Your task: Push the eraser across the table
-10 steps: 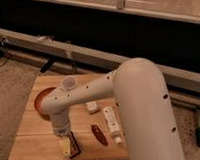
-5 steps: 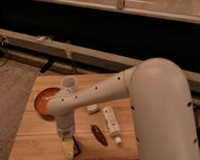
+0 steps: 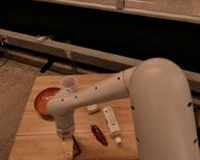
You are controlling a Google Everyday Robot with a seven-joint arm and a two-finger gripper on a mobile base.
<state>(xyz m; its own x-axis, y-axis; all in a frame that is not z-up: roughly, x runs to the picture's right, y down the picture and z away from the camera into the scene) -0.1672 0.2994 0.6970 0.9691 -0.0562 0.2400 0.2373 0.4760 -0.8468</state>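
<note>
The table [image 3: 41,134] is a small square top of light wooden planks. My gripper [image 3: 67,147] points down at a tilt near the table's front edge, left of the middle, at the end of the big white arm [image 3: 159,102]. A small dark flat piece [image 3: 76,143], which looks like the eraser, lies on the table below the raised gripper, showing to its right. It is mostly hidden by the gripper.
An orange bowl [image 3: 43,100] stands at the back left with a white cup [image 3: 68,84] beside it. A small white block [image 3: 93,109], a white tube [image 3: 111,121] and a reddish-brown oblong piece [image 3: 99,135] lie right of the gripper. A dark wall and rails run behind.
The gripper has stayed near the front edge, shifting only slightly right. The arm's thick upper part has swung further right and fills more of the view.
</note>
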